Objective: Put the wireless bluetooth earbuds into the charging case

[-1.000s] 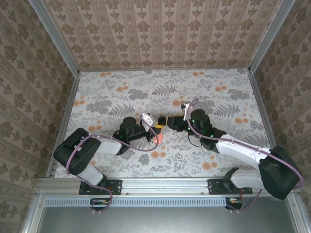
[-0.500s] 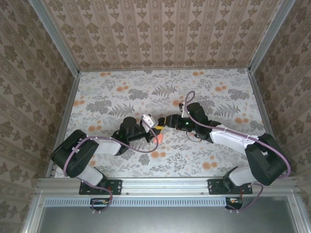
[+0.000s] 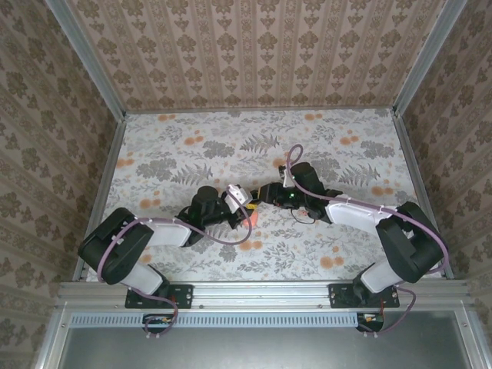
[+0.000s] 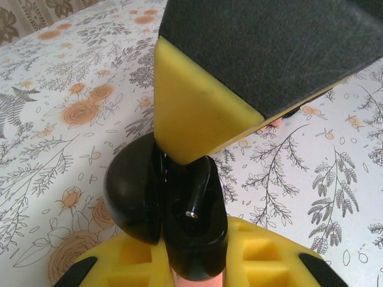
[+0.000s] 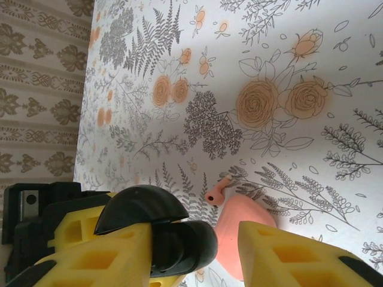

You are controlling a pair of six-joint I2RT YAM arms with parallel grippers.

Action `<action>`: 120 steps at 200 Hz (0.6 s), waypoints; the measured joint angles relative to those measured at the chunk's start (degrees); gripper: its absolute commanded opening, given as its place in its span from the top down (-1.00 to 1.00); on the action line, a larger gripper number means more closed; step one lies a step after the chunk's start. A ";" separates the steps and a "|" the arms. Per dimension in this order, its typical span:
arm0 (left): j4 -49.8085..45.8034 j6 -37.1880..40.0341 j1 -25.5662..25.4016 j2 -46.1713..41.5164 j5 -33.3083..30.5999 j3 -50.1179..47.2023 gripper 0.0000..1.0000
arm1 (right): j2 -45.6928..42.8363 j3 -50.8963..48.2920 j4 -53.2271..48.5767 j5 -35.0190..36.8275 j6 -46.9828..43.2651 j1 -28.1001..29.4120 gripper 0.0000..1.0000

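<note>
One earbud (image 5: 182, 248) inside right pincer (image 5: 197, 239), case (image 5: 238, 210) beside

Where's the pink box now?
Top view: the pink box is near the middle of the table, at the tip of the left hand, with the right hand close by.

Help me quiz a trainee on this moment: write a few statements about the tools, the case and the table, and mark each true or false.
1. The left tool and the right tool have their tips close together near the middle of the table. True.
2. The charging case is blue. False: it is salmon pink.
3. The left tool is spread wide open. False: it is shut, with a black piece between its fingers.
4. The right tool's two fingers stand apart. True.
5. The table is bare wood. False: it has a floral print.
</note>
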 measured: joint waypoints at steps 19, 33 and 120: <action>-1.42 0.83 -0.35 0.00 -0.63 0.55 0.83 | 0.15 0.00 0.04 -0.20 0.20 -0.02 0.31; -2.43 1.51 -0.57 0.00 -1.27 0.87 0.83 | 0.66 0.02 0.39 -0.24 0.24 -0.02 0.35; -7.58 4.55 -1.70 0.00 -5.57 1.51 0.84 | 5.25 0.09 3.67 -2.95 2.97 -0.13 0.39</action>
